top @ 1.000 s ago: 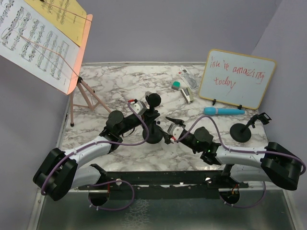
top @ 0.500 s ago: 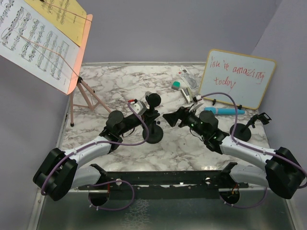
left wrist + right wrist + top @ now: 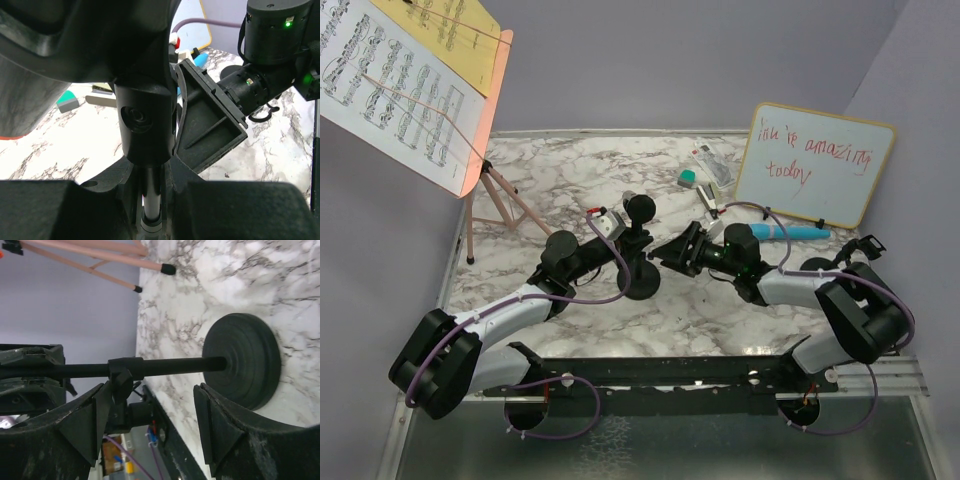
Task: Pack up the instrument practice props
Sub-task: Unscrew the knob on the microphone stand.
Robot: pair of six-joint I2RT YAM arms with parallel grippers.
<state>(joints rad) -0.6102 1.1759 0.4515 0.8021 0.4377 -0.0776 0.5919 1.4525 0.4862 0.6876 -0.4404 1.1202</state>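
Left gripper (image 3: 632,243) is clamped on the mic pole (image 3: 640,285). In the left wrist view the thin shaft (image 3: 150,200) runs right down between its fingers, so it's nearly closed with the pole pinched in there. The black microphone (image 3: 640,208) sits in its holder straight above that gripper, and the pole's round base is just below it, flat on the marble surface (image 3: 570,180).

Right gripper (image 3: 662,252) is wide open with nothing in it. It's pointed at the same pole from the side. In the right wrist view the shaft (image 3: 165,367) runs crosswise ahead of both fingertips, not between them, and the base (image 3: 242,360) is beyond the right finger. It's just beside the left gripper, almost nose to nose.

The blue microphone (image 3: 790,232) is lying on the surface behind the right gripper, up near its wrist. The second mic pole (image 3: 865,246) is further back along that arm, mostly hidden by it. The pink music rack (image 3: 490,110) with the sheet-music pages (image 3: 390,80) stands well off to the far side of the left gripper. A whiteboard (image 3: 815,165), a stapler (image 3: 712,200) and a green eraser (image 3: 688,179) are beyond the right gripper.
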